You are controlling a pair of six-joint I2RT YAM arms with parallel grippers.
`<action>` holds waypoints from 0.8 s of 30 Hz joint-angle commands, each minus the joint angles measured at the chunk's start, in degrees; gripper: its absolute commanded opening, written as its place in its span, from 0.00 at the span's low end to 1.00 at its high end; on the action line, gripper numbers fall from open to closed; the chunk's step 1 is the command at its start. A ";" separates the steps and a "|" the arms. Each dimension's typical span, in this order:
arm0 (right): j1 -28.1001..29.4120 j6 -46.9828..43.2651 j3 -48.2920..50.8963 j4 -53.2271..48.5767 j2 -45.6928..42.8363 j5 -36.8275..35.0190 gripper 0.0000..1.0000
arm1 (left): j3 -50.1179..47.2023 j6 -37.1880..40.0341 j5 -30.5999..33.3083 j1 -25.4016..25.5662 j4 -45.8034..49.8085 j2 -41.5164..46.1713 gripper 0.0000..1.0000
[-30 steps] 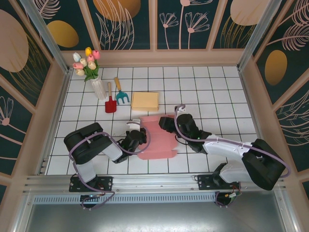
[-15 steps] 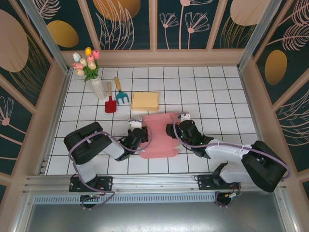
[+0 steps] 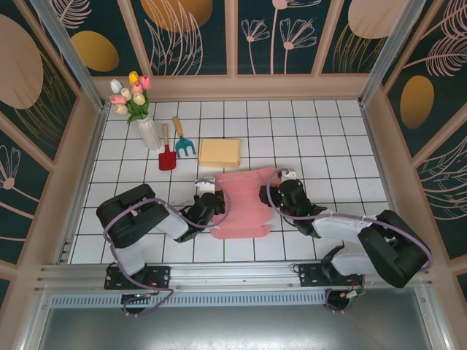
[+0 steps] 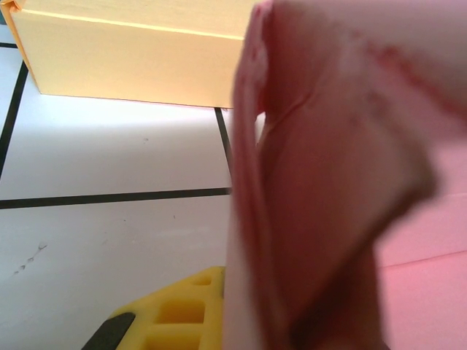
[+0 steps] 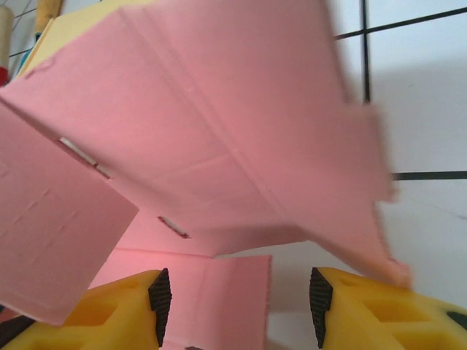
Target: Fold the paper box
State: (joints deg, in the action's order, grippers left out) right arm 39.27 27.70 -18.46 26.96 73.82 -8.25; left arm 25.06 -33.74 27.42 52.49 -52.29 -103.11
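Paper box [image 3: 241, 205] between left claw [image 3: 207, 208] and right claw [image 3: 276, 192]

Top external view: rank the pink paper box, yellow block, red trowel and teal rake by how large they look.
1. pink paper box, clearly largest
2. yellow block
3. red trowel and teal rake: too alike to rank

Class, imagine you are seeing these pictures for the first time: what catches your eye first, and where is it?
The pink paper box, its flaps lifted, lies in the middle of the tiled table. The left gripper pinches its left edge; the right gripper sits open at its right edge. A vase of tulips stands in the far left corner.
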 commanded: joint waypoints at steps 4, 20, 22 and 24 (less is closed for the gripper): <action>1.98 1.33 -1.29 4.66 3.80 5.68 0.54 | 0.49 -0.49 -1.93 0.17 2.59 -1.19 0.00; 8.11 -0.71 -7.97 2.29 10.16 3.41 0.53 | 1.40 0.07 -1.75 0.17 4.17 -1.71 0.00; 8.26 -1.54 -8.47 0.10 8.95 3.36 0.52 | 1.15 0.22 -1.60 0.17 4.35 -1.21 0.00; 8.62 -3.26 -9.06 -3.24 6.68 3.43 0.52 | 0.89 0.50 -1.04 0.24 4.38 -0.87 0.00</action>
State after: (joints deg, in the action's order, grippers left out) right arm 47.11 26.70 -25.61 27.90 82.94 -4.36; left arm 26.33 -33.65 27.40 52.51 -51.94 -103.98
